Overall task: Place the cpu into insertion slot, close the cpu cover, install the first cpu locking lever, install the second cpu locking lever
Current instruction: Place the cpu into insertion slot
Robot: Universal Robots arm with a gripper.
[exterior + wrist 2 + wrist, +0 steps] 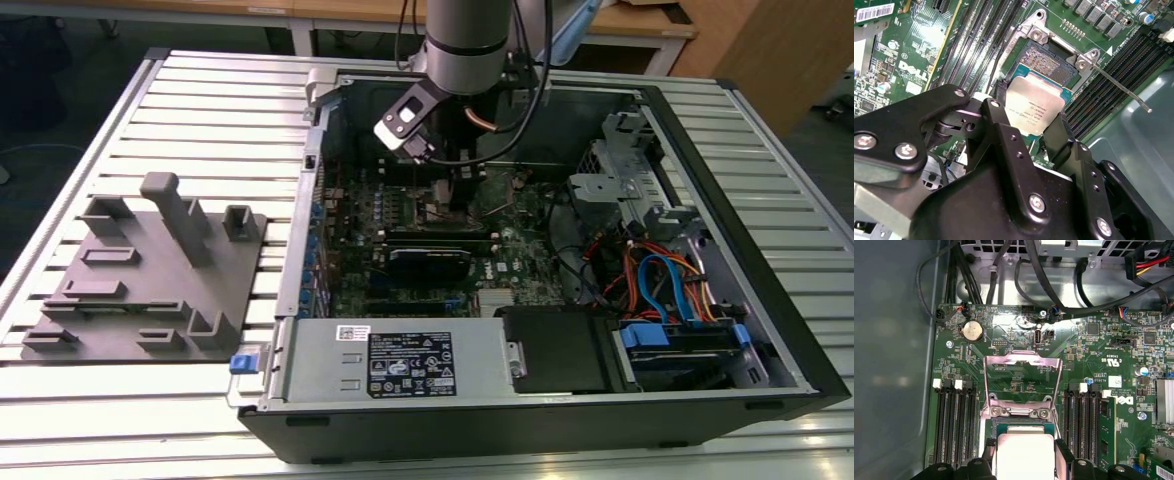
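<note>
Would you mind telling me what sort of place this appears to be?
Probably a robotics lab or workshop: an open computer case lies on a ribbed metal table, a grey fixture plate sits beside it, wooden desks stand behind, and the end effector grips the cpu.

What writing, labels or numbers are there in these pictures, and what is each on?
the cpu: print on its metal top, too small to read.
black label on the grey metal box: too small to read.
barcode sticker: blurred.
green circuit board: white markings and a maker's logo; the fine print is too small to read.
</note>
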